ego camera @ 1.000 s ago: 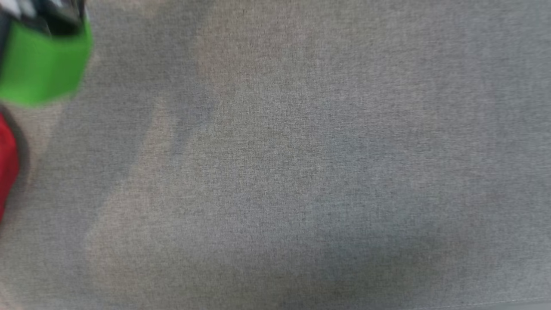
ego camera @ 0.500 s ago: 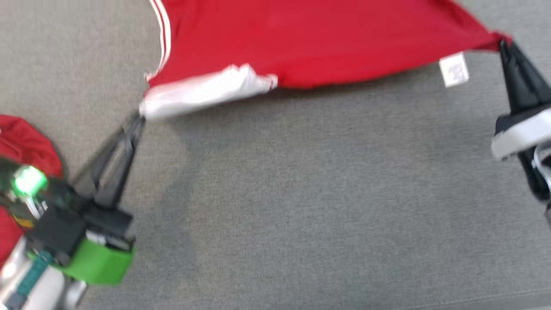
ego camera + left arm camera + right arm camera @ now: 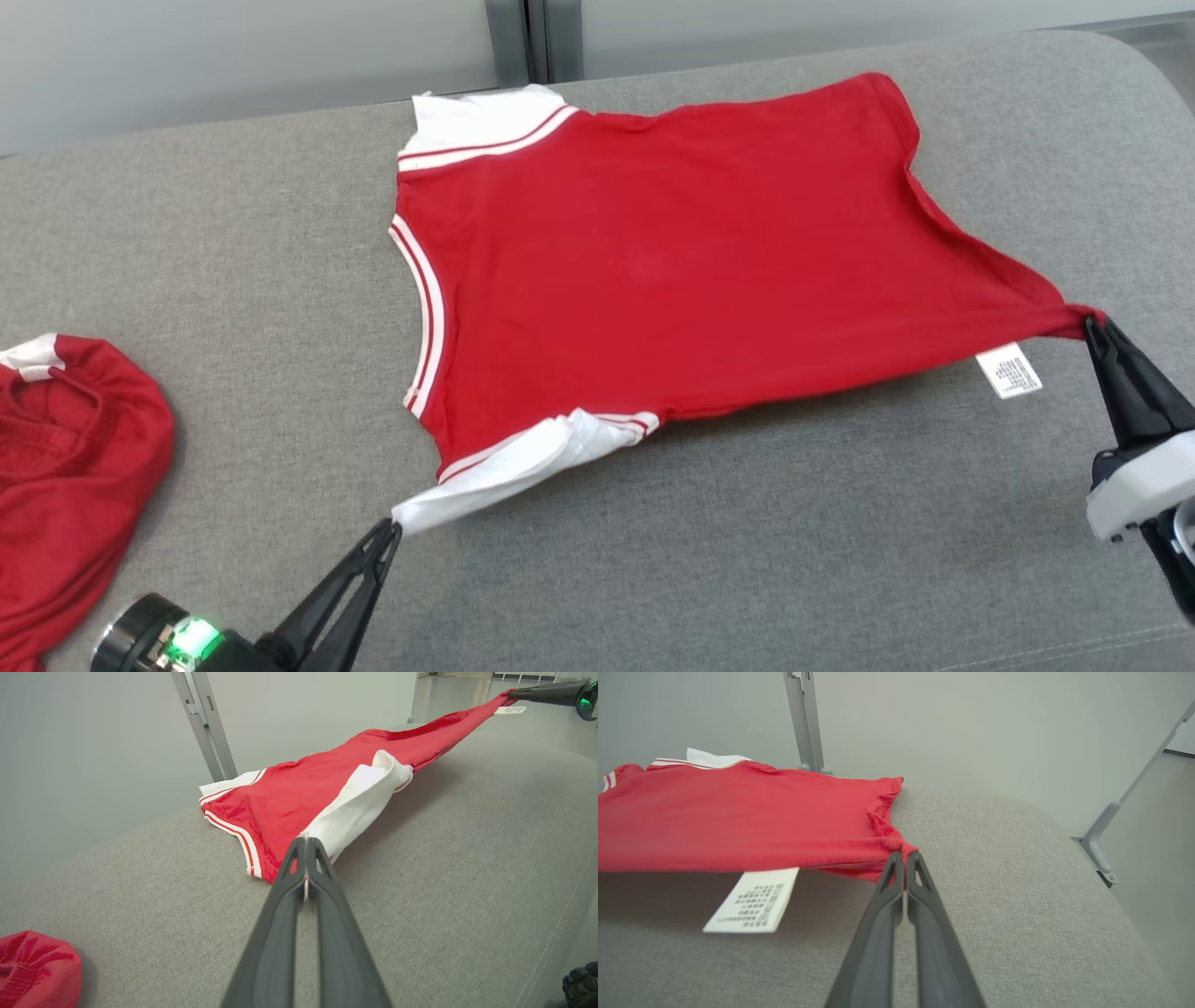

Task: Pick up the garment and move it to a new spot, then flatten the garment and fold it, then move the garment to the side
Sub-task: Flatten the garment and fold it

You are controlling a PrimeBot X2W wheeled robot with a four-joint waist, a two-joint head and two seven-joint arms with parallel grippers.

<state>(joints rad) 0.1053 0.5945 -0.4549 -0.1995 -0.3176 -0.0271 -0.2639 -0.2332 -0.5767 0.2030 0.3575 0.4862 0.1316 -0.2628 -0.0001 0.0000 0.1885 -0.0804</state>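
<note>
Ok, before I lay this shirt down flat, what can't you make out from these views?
Care label: print too small to read, right wrist view.
Second red garment: cut off by the head view's left edge.
Red shirt underside: hidden by its own cloth, every view.
Right end effector: its body cut by the head view's right edge.
</note>
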